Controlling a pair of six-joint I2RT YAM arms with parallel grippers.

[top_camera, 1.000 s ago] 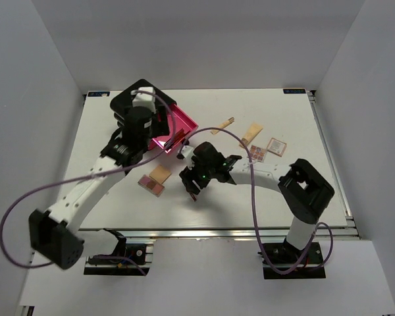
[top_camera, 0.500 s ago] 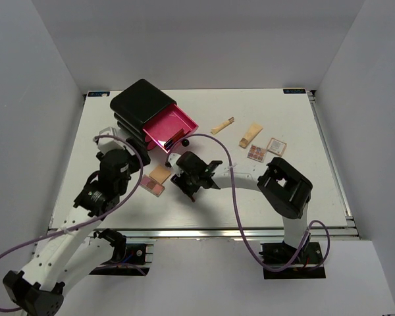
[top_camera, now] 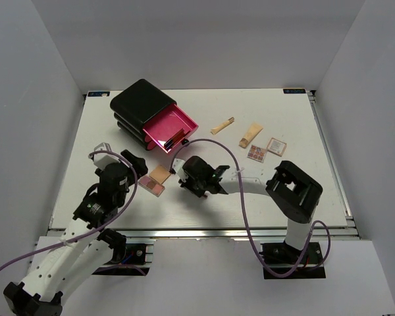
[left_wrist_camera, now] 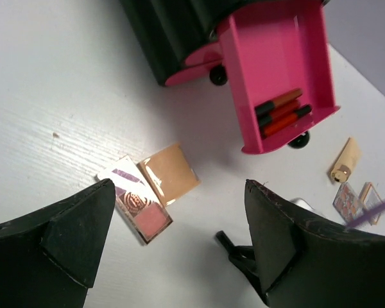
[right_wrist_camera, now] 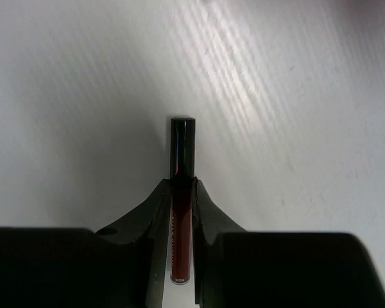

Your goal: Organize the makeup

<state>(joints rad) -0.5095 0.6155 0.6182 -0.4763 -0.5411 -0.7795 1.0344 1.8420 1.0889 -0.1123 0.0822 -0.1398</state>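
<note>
Pinching a dark-red pencil (right_wrist_camera: 182, 144), the right gripper (right_wrist_camera: 181, 187) is closed; the left gripper (left_wrist_camera: 179, 186) gapes empty; the pink drawer (left_wrist_camera: 276, 51) holds pencils (left_wrist_camera: 281, 113); palettes (top_camera: 153, 185) and tubes (top_camera: 251, 135) lie unsorted.

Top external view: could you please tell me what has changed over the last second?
The left gripper pulled back from over the pink drawer toward the near left edge, jaws open and empty. The right gripper closed on a dark-red pencil lying on the table. The open drawer, both beige tubes, the palettes and the tan compact stayed put.
</note>
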